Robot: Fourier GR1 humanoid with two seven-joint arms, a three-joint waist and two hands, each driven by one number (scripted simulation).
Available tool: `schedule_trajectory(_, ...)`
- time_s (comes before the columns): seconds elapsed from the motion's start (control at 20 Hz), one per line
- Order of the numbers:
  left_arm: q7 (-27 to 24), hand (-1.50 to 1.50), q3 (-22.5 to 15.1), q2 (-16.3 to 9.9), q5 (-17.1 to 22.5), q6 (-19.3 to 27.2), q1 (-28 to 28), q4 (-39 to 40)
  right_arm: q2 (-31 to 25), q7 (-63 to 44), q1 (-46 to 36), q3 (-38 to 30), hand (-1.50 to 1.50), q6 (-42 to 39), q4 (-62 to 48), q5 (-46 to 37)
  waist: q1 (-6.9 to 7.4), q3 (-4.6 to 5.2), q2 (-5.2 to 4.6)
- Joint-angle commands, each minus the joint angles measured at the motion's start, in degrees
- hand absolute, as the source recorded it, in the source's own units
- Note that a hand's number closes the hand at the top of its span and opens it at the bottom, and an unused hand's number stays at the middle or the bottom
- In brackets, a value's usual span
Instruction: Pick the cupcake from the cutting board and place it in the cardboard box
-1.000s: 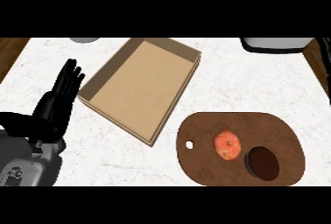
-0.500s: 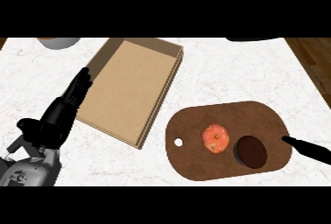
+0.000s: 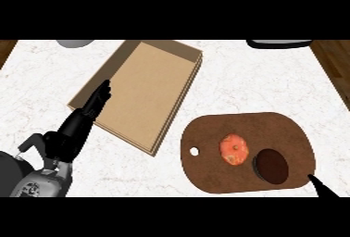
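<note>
A brown cutting board [image 3: 212, 176] lies on the white counter at the lower right. Two round things sit on it: an orange-topped one [image 3: 234, 149] and, just to its right, a dark brown one [image 3: 271, 166]; I cannot tell which is the cupcake. The flat cardboard box [image 3: 147, 88] lies tilted at the upper left, with nothing in it. My left hand [image 3: 82, 118] is open, its fingers straight and reaching over the box's left edge. Only a black tip of my right hand [image 3: 321, 185] shows, at the board's lower right edge.
A pale bowl [image 3: 75, 43] is cut off at the top left. A dark object [image 3: 280, 44] is cut off at the top right. Brown wood [image 3: 336, 65] borders the white counter on the right.
The tip of my right hand has dropped from the board's right side to its lower right corner. The left hand has moved farther in over the box, and the box has barely shifted.
</note>
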State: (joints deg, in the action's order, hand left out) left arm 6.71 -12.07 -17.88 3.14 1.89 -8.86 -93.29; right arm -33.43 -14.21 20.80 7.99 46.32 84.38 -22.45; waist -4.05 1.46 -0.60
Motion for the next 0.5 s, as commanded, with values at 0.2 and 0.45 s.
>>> schedule_trajectory(0.2, -0.17, 0.0, -2.21, 0.29, -0.71, -1.68, -1.27, 0.05, 1.81, -19.68, 6.72, 8.11, -1.5, -4.76, 10.77, -11.27, 3.09, -0.19, -0.25)
schedule_trajectory(0.45, 0.57, 0.0, -3.82, 1.74, -0.81, -1.89, -1.66, 0.27, 5.29, -34.64, 6.11, 12.35, -1.5, -10.45, 20.98, -17.96, 4.35, -0.48, -0.03)
